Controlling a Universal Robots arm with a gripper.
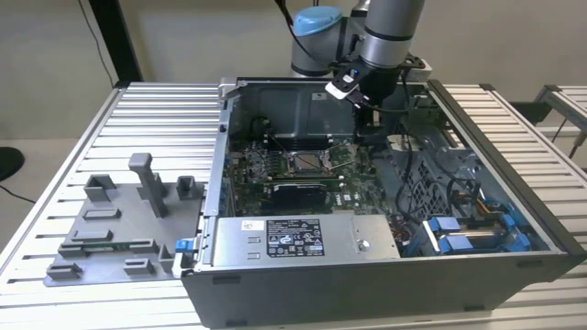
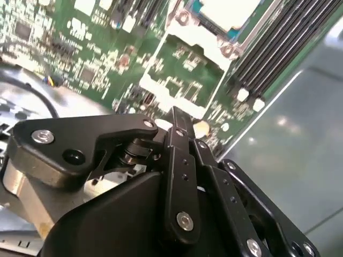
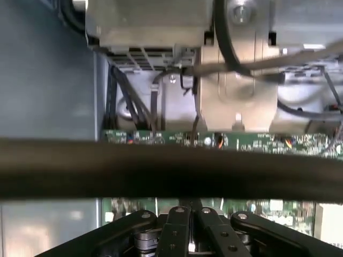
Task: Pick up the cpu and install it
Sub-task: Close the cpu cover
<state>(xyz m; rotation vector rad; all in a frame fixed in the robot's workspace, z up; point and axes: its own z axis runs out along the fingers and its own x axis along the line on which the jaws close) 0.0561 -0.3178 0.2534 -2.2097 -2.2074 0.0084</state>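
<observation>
The gripper (image 2: 179, 114) is held inside the computer case (image 1: 367, 285), in the upper middle of the exterior view, with its fingers closed together. The cpu (image 2: 228, 9) is seen lying in the motherboard socket (image 1: 290, 162), apart from the fingertips, near that frame's centre.

The second wrist view's edge crops what seems the cpu (image 2: 228, 10).

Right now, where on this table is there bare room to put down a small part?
The bare slatted table is free between the grey fixture and the table's far edge, on the exterior view's left of the computer case. Inside the case it is crowded: motherboard, cables, and the arm above.
</observation>
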